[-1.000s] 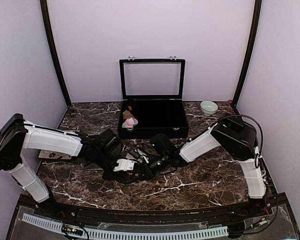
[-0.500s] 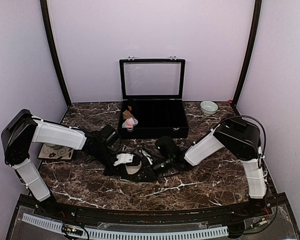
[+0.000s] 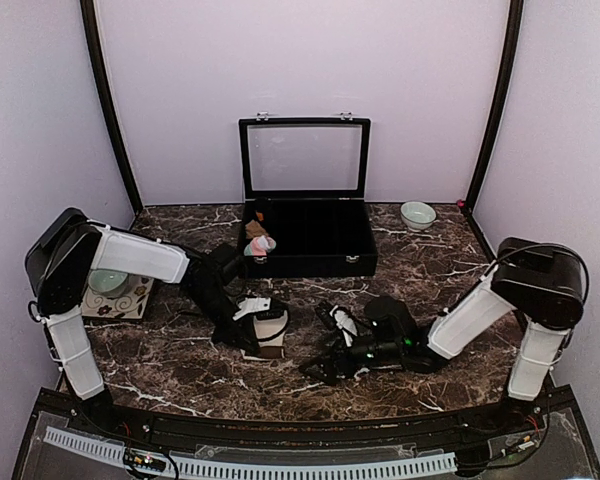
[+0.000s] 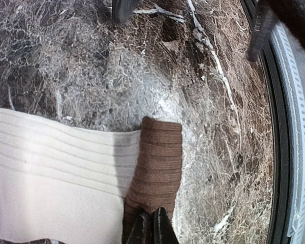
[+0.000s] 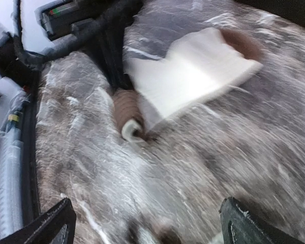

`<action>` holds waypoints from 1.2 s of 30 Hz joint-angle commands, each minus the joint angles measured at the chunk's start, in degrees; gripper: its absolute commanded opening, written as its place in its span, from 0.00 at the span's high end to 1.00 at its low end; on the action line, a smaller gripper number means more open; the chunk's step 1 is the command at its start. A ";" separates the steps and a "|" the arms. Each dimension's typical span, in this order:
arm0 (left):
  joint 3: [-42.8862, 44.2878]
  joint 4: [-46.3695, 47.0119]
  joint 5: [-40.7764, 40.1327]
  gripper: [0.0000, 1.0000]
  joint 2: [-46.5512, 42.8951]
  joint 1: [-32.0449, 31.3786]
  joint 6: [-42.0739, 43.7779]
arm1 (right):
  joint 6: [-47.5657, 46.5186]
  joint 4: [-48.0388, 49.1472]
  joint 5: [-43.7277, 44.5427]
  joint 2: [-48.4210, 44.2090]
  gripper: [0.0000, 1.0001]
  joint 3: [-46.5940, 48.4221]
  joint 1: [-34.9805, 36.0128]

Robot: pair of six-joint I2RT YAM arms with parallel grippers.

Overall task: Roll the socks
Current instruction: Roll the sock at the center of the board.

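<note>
The cream-beige sock [image 4: 56,173] lies flat on the marble table, its dark brown end [image 4: 157,162] rolled into a short tube. My left gripper [image 4: 153,230] is shut on the near edge of that brown roll. From above, the sock [image 3: 273,324] sits left of centre with the left gripper [image 3: 256,341] on it. My right gripper [image 5: 147,223] stands wide open a short way back from the sock [image 5: 193,71], nothing between its fingers [image 5: 51,226]; this view is blurred. The pink sock [image 3: 259,243] sits in the black case's left end.
An open black case [image 3: 320,262] with a glass lid stands at the back centre. A small bowl [image 3: 417,214] is at the back right. Another bowl [image 3: 107,282] rests on a patterned mat at the left. The table's front rail [image 4: 290,152] runs close to the sock.
My right gripper has opened, let go of the sock and drawn back to the right. My left gripper has shut on the brown roll and stayed in about the same place.
</note>
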 commanded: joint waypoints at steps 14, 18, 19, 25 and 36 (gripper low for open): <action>3.82 -14.95 -1.72 1.00 10.10 4.32 -1.04 | -22.97 7.83 19.85 -14.70 0.01 -10.37 3.55; 4.06 -16.22 -1.61 1.00 11.35 5.02 -1.09 | -30.12 8.15 9.22 -10.29 0.12 -7.07 4.50; 4.33 -16.62 -1.68 1.00 11.70 5.08 -1.11 | -33.02 4.50 7.16 -9.27 0.15 -4.26 5.05; 6.17 -17.55 -2.30 1.00 13.25 5.06 -2.08 | -43.44 -1.96 7.70 -2.91 0.30 5.62 8.19; 6.88 -17.79 -3.79 1.00 14.17 5.06 -2.14 | -53.51 -9.93 7.95 7.13 0.54 17.23 8.84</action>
